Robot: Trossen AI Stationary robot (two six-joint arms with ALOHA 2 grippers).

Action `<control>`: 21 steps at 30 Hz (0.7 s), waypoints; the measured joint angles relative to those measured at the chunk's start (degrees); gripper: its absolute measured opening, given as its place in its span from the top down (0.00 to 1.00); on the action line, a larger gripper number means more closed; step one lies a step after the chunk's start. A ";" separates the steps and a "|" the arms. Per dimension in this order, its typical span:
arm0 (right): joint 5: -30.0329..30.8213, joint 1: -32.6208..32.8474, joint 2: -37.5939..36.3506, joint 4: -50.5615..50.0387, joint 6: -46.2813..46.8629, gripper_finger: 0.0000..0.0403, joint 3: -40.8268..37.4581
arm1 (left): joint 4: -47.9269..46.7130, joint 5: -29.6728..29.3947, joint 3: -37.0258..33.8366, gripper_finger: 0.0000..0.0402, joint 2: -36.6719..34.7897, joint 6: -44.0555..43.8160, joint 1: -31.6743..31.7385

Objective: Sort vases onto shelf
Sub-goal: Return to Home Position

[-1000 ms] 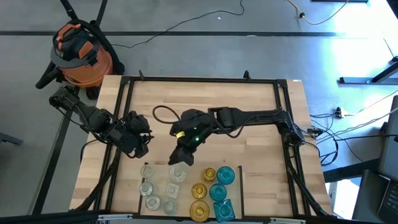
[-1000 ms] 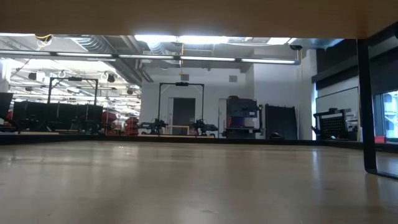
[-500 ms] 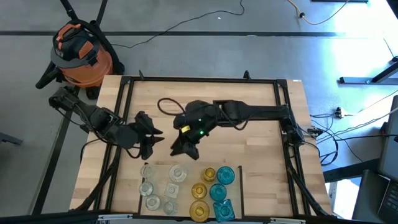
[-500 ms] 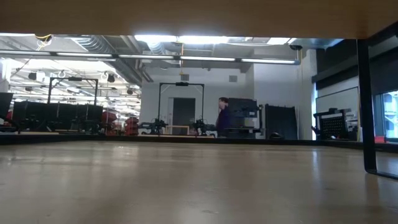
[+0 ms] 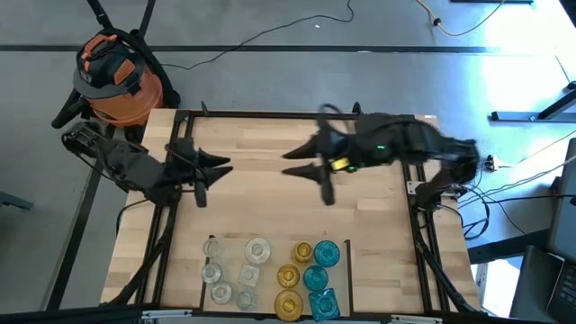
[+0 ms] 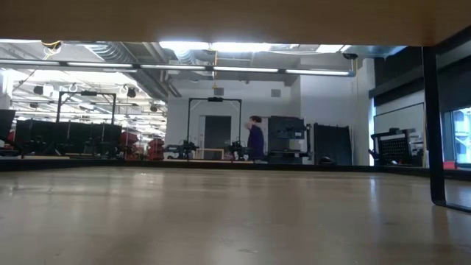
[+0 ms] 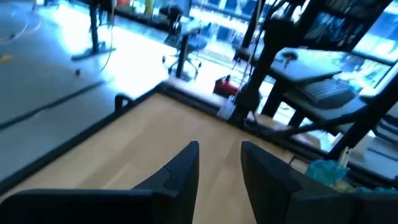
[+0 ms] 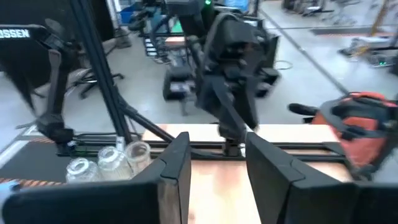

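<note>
We find both arms drawn back from the shelf (image 5: 271, 281) since a second ago. The right gripper (image 5: 306, 186), which then hung directly over the clear vases (image 5: 256, 250), now sits over the bare middle of the table (image 5: 261, 135), well apart from them. The left gripper (image 5: 214, 178) has likewise retreated upward and away from the shelf. In each wrist view the fingers stand parted with nothing between them; both grippers are empty.

The vases have not shifted during the withdrawal. We count six clear vases in the shelf's left section. Beside them stand three amber vases (image 5: 288, 274) and three teal vases (image 5: 315, 277), each colour in its own column. No vase stands elsewhere on the table.

In the low view a person (image 6: 255, 138) has walked into sight far across the room, well clear of the rig.

Our judgement: the sorting is complete, and the retreat is the closing move. Only the arms' settling into rest remains, and neither path passes near the glass.
</note>
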 joint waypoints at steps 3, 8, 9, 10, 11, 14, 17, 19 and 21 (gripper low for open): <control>3.39 0.23 -6.89 3.31 0.36 0.71 -9.30 | 6.22 0.01 -0.96 0.72 -1.86 4.73 0.00; 6.45 0.21 -23.14 27.76 3.43 0.71 -38.17 | 24.68 0.98 -8.83 0.72 -6.84 15.02 0.00; 7.68 0.16 -26.71 34.44 4.08 0.71 -44.48 | 28.47 1.73 -11.22 0.72 -7.93 16.45 0.00; 9.14 0.16 -30.33 40.62 4.96 0.71 -50.73 | 32.19 2.57 -13.65 0.72 -9.12 17.61 0.03; 10.42 0.16 -33.75 46.40 5.48 0.71 -56.63 | 35.51 3.27 -16.38 0.72 -10.28 18.08 0.17; 12.72 0.16 -42.55 60.92 8.10 0.71 -71.46 | 48.16 5.40 -24.77 0.72 -13.28 19.06 1.16; 15.58 0.19 -49.56 73.12 8.60 0.71 -83.12 | 62.07 7.86 -32.93 0.72 -16.63 21.25 1.92; 17.95 0.19 -53.65 80.88 8.55 0.71 -89.51 | 71.30 8.67 -37.76 0.72 -18.68 24.01 2.39; 20.95 0.19 -57.95 86.84 7.47 0.71 -95.67 | 79.81 8.71 -42.39 0.72 -20.88 27.43 3.04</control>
